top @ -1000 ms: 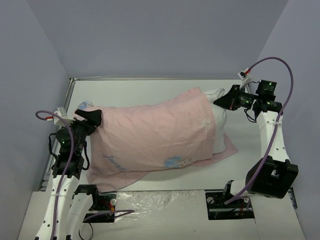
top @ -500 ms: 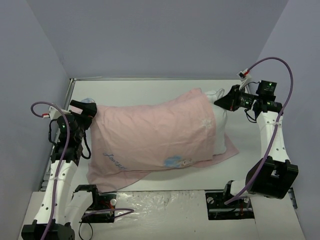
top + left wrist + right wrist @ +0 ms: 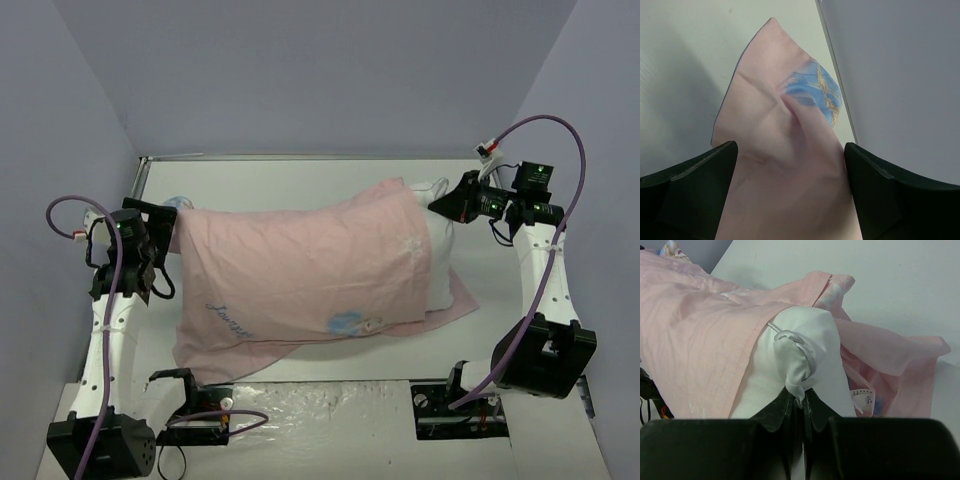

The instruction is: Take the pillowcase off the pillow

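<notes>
Your right tool [image 3: 800, 392] pinches the pillow's [image 3: 805, 350] bared corner. Your left tool [image 3: 790, 146] hangs spread over the pillowcase [image 3: 310, 270] at the pillow's opposite end. The pillowcase sheathes most of the pillow. It looks thin, limp and light, so grip that closed-end corner.

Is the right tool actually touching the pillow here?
Touching. The right wrist view shows the right tool pinched shut on a bunched corner of the white pillow.

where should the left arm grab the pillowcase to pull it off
Pinch the pillowcase at its closed-end corner, coming from the left with the left gripper open around it. The cloth looks flat and slack there, and the right gripper holds the pillow by its bare corner opposite.
</notes>
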